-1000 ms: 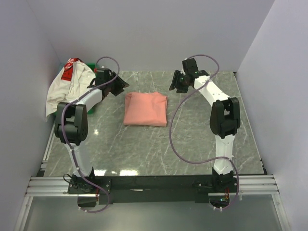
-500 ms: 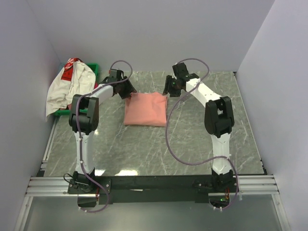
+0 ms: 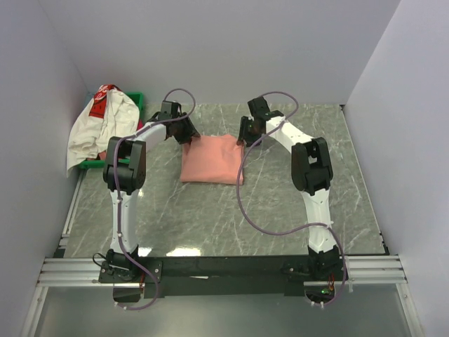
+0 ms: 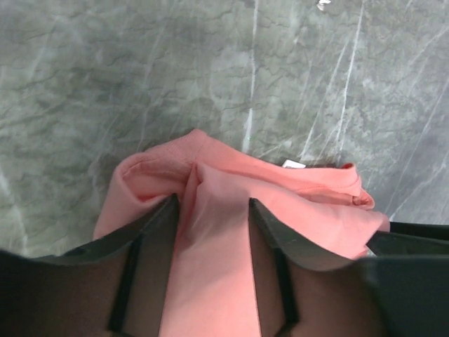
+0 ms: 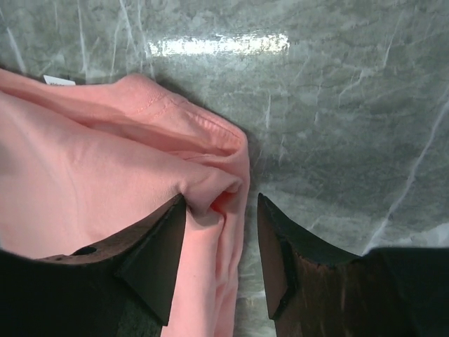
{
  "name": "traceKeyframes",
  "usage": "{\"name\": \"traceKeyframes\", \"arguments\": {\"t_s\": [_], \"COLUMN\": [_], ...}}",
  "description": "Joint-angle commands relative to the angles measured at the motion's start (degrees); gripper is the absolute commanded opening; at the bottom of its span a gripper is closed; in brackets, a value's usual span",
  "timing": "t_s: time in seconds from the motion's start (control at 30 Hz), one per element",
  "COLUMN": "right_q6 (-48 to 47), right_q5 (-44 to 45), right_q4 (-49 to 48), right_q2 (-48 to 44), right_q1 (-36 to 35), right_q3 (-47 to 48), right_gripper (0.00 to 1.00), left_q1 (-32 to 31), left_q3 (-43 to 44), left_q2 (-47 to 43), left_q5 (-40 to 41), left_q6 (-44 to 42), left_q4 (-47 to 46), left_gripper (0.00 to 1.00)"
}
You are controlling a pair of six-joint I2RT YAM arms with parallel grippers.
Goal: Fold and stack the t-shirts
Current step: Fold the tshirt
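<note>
The salmon-pink t-shirt [image 3: 212,159] lies folded in a rough square on the marble table. My left gripper [image 3: 188,133] is at its far left corner. In the left wrist view the jaws stand open astride a raised fold of the salmon cloth [image 4: 210,175], with the left gripper [image 4: 214,210] low on it. My right gripper [image 3: 243,133] is at the far right corner, and its jaws stand open around the bunched corner of the shirt [image 5: 210,186], with the right gripper [image 5: 221,210] over the shirt's edge. The white t-shirt with a red patch [image 3: 102,123] lies heaped at the far left. The magenta-pink shirt does not show clearly.
A green tray [image 3: 135,97] sits under the white shirt in the far left corner, against the left wall. Grey marble table [image 3: 210,210] lies in front of the salmon shirt. White walls close in the back and both sides.
Both grippers have moved inward and down onto the salmon shirt's far corners: the left from beside the tray, the right from the right. The shirt's far edge is now bunched between the jaws.
</note>
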State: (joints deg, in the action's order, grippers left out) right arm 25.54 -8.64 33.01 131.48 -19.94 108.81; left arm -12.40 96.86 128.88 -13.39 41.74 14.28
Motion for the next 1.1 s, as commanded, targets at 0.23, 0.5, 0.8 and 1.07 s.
{"name": "traceKeyframes", "arguments": {"t_s": [0.23, 0.5, 0.8, 1.07], "right_q6": [0.56, 0.74, 1.18, 1.27], "right_q5": [0.91, 1.7, 1.26, -1.28], "right_q4": [-1.46, -2.78, -6.12, -9.02], "right_q2": [1.32, -1.31, -3.95, -0.88], "right_q1": [0.17, 0.26, 0.26, 0.26], "right_q3": [5.27, 3.95, 2.45, 4.47], "right_gripper": [0.21, 0.02, 0.0, 0.0], "left_q1": [-0.16, 0.54, 2.47, 4.14], "left_q3": [2.2, -7.28, -14.15, -17.23], "left_q2": [0.32, -9.07, -16.9, -15.94], "left_q5": [-5.33, -2.53, 3.1, 5.47], "left_q6": [0.01, 3.88, 5.11, 6.08], "left_q4": [-5.23, -11.29, -12.26, -12.44], "left_gripper": [0.21, 0.01, 0.01, 0.01]}}
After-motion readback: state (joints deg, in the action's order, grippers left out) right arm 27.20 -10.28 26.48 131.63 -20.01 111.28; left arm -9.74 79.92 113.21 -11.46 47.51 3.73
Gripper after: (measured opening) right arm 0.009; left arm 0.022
